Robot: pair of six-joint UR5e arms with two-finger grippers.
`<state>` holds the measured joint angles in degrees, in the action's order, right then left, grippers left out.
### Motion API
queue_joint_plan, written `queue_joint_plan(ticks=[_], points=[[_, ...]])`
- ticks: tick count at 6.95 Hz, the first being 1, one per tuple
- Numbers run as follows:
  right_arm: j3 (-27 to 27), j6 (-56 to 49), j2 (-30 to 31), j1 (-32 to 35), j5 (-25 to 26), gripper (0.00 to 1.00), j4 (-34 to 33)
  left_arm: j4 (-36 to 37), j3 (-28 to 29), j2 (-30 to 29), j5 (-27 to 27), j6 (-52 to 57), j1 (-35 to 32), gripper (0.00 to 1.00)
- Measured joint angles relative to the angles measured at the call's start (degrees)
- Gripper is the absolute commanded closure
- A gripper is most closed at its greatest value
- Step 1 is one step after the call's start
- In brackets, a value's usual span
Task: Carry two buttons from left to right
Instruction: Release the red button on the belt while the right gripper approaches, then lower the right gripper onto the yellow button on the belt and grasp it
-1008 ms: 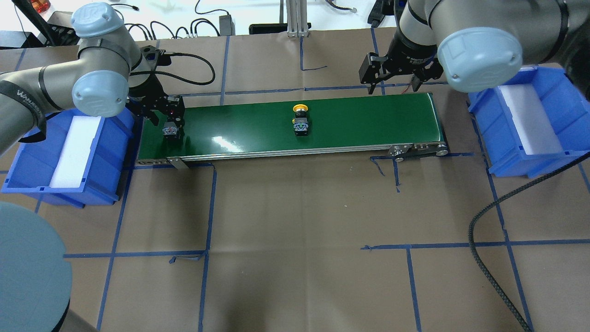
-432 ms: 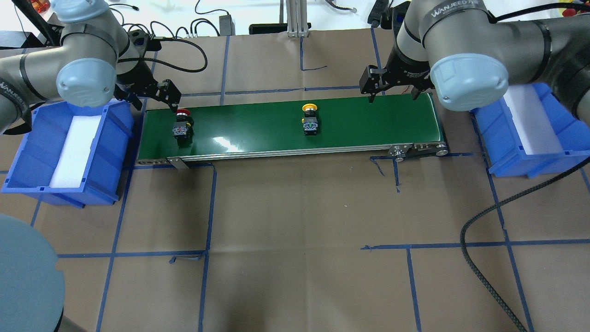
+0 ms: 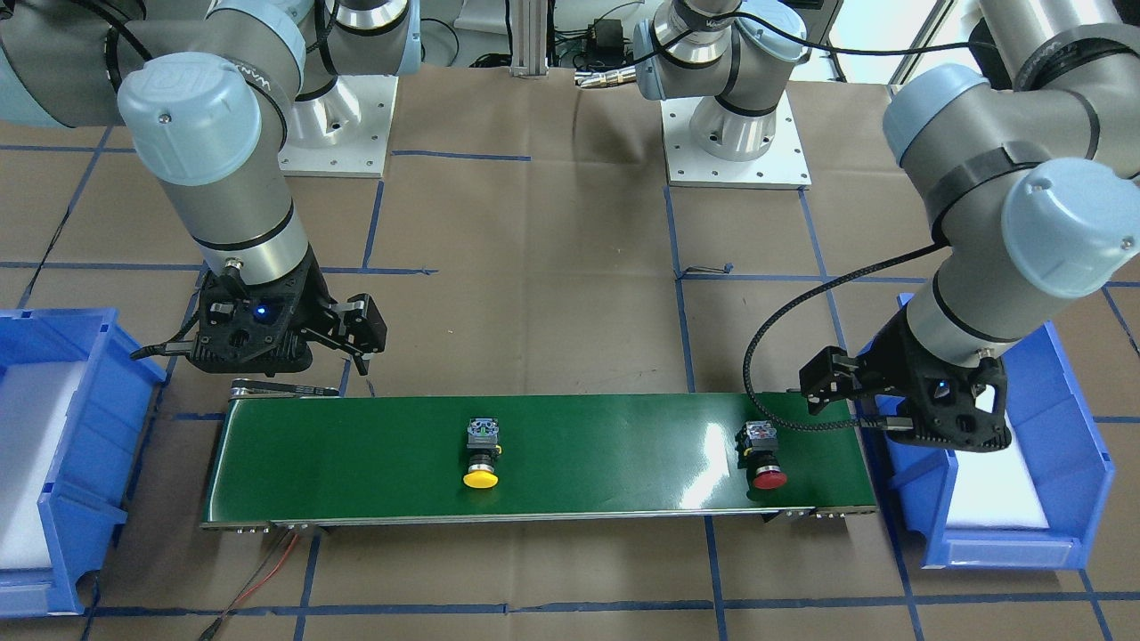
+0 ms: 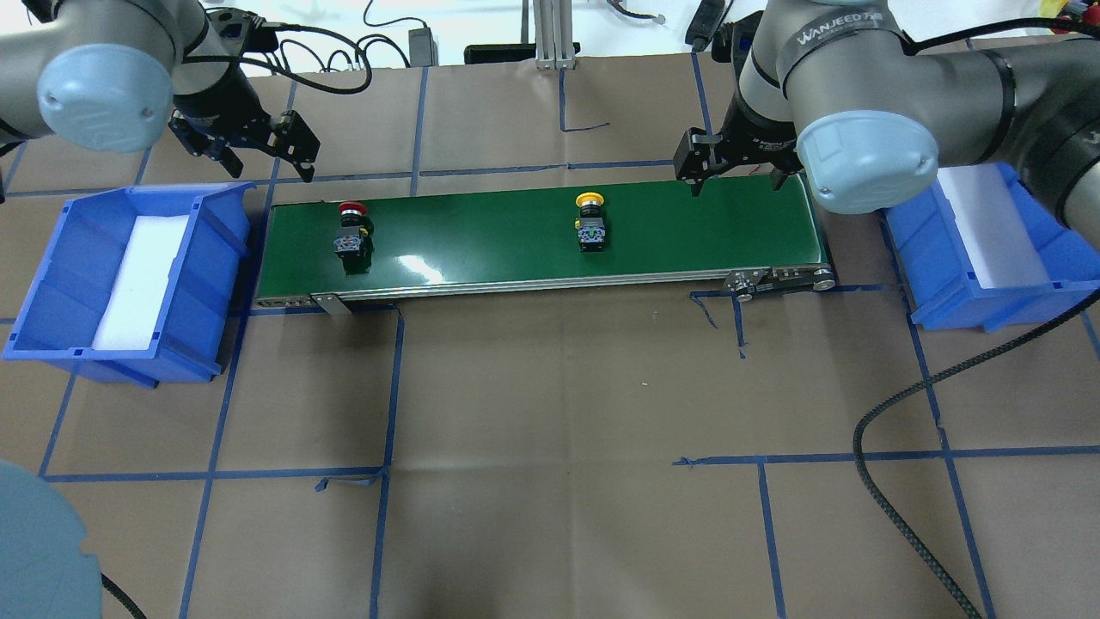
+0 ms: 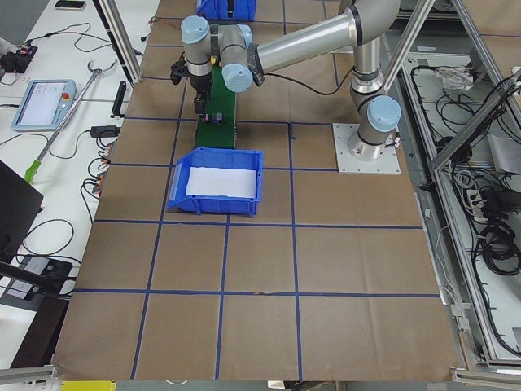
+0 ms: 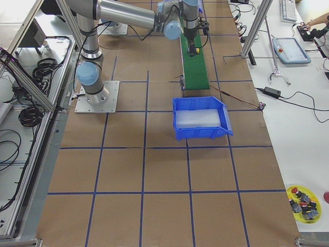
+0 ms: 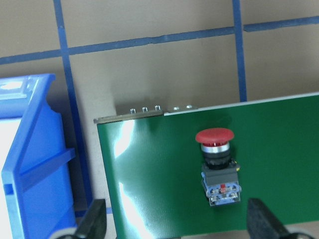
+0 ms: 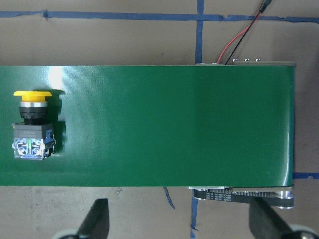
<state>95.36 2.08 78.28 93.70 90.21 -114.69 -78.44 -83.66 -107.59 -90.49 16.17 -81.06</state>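
Red button [image 4: 351,234], yellow button [image 4: 590,225] on belt [image 4: 481,245]; left end effector [image 4: 262,160], right end effector [image 4: 736,178] released.

left gripper [image 4: 258,150] facing down, jaws wide apart, right gripper [image 4: 735,172] facing down, jaws wide apart

White capitals spelling "WANJEED" are showing on a dark band [image 4: 838,36] wrapped around the grey metal right robot arm [image 4: 962,77], at about one o'clock in the overhead view. In the front-facing view, white lettering is sitting on that arm's dark band at ten o'clock, and only the opening "WAN" is reading clearly. In the right wrist view, a line of tiny white print is running along the black toothed drive belt [image 8: 234,196] at five o'clock, under the green conveyor belt [image 8: 149,124], and is too small to read.
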Motion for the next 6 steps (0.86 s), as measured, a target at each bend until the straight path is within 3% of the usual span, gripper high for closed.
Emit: queue_joint_plan(ticks=[3, 6], points=[[-0.1, 0.0, -0.7, 0.1, -0.5, 0.0, -0.1, -10.3, -0.4, 7.4, 0.2, -2.0, -2.1, 0.0], [-0.5, 0.2, -1.5, 0.1, -0.8, 0.0, -0.5, -12.1, -6.1, 14.1, 0.1, -5.2, -5.6, 0.0]])
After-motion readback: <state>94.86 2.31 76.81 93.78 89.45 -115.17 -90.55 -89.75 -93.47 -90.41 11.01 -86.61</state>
